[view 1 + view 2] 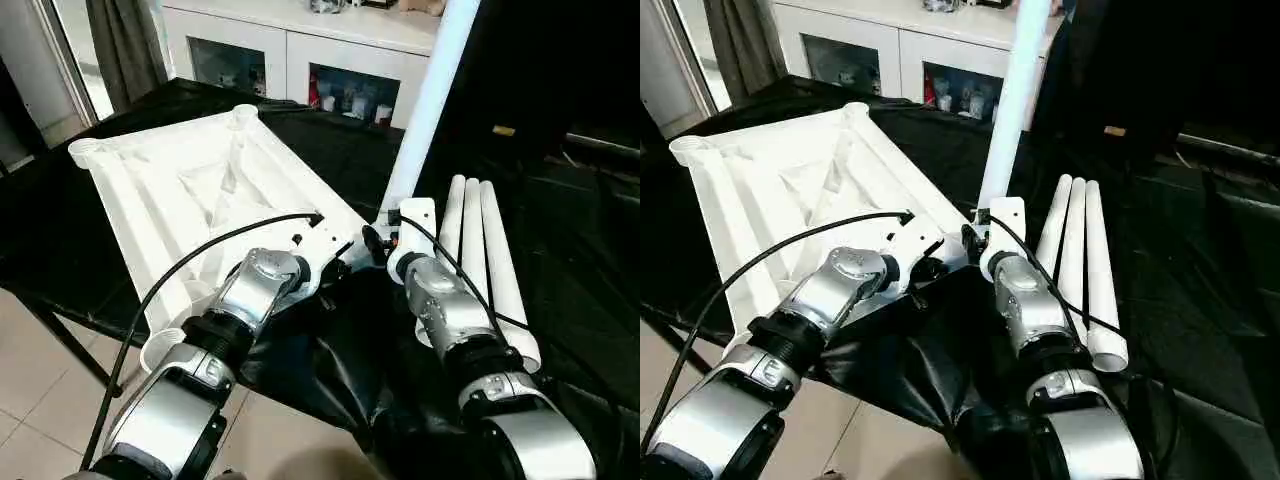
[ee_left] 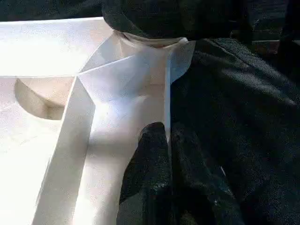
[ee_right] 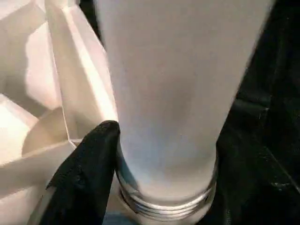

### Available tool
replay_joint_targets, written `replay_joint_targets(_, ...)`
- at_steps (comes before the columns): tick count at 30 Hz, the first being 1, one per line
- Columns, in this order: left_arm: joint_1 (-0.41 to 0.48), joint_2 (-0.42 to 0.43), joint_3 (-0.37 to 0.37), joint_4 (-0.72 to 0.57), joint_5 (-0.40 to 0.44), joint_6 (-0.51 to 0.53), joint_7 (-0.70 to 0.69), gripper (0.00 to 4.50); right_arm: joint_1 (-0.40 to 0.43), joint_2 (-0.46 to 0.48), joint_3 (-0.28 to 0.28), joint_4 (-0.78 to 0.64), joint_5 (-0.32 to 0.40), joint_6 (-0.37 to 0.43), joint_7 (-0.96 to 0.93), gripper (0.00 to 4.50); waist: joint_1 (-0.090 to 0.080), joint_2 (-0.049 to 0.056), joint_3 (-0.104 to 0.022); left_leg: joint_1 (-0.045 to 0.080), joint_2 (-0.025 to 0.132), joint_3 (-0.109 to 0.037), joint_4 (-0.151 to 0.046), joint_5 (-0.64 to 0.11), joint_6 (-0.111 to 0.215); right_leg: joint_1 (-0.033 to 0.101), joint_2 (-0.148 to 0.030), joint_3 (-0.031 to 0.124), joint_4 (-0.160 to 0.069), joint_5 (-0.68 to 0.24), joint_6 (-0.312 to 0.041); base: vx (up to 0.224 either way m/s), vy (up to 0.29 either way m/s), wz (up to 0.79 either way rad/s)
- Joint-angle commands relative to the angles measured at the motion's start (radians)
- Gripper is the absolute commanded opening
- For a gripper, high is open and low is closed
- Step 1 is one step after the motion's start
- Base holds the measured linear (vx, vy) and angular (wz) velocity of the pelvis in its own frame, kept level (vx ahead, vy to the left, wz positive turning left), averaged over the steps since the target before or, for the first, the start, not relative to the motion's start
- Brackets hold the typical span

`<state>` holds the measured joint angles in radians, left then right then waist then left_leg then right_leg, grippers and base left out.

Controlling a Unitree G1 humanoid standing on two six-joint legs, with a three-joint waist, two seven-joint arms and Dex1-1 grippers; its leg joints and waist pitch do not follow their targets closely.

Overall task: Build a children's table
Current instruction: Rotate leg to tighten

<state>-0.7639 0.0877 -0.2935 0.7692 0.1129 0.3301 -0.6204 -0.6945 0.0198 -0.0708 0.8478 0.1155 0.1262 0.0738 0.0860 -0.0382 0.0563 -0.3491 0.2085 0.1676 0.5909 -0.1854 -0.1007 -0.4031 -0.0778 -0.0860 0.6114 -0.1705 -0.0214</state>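
At frame centre, the right gripper [image 1: 385,243], two black fingers, is clasped around the base of a long white tapered plastic leg [image 1: 428,110] standing upright in the near corner socket of the white ribbed plastic tabletop [image 1: 190,190], which lies upside down at upper left on the black-draped work surface [image 1: 590,250]. Just left, the left gripper [image 2: 168,140] pinches the tabletop's edge wall, fingers closed. Three spare white legs [image 1: 480,255] lie at right. The leg's threaded end [image 3: 164,204] looks barely seated; a tilt could cross-thread it, and a slipping left pinch would let the top twist.
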Motion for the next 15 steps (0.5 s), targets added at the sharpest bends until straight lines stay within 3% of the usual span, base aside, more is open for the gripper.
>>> replay_joint_targets(1, -0.008, 0.001, -0.009, -0.002, 0.001, -0.041, -0.013, 0.00, -0.003, 0.026, 0.006, 0.041, 0.028, 0.008, 0.047, 3.42, 0.000, 0.003, -0.065, 0.001, 0.012, -0.002, -0.075, -0.254, 0.012, 0.049, -0.065, 0.045, -0.092, -0.364, -0.123, 0.000, 0.000, 0.00)
replay_joint_targets(6, 0.021, 0.040, -0.018, -0.049, -0.006, -0.061, -0.096, 0.00, 0.001, -0.030, 0.038, -0.017, 0.008, -0.008, 0.137, 3.50, -0.003, 0.001, -0.066, -0.005, 0.013, -0.002, -0.075, -0.229, 0.020, 0.051, -0.067, 0.046, -0.091, -0.362, -0.122, 0.000, 0.000, 0.00)
replay_joint_targets(10, 0.039, 0.072, -0.031, -0.072, -0.005, -0.075, -0.144, 0.00, 0.022, -0.079, 0.061, -0.059, -0.010, -0.002, 0.216, 3.50, 0.003, 0.004, -0.068, -0.004, 0.015, 0.002, -0.072, -0.185, 0.031, 0.051, -0.066, 0.049, -0.082, -0.287, -0.149, 0.000, 0.000, 0.00)
replay_joint_targets(15, 0.080, 0.145, -0.049, -0.151, -0.021, -0.111, -0.268, 0.00, 0.098, -0.206, 0.145, -0.197, -0.034, 0.026, 0.449, 3.50, 0.007, 0.005, -0.070, -0.007, 0.018, 0.002, -0.071, -0.160, 0.048, 0.060, -0.064, 0.050, -0.072, -0.194, -0.177, 0.000, 0.000, 0.00)
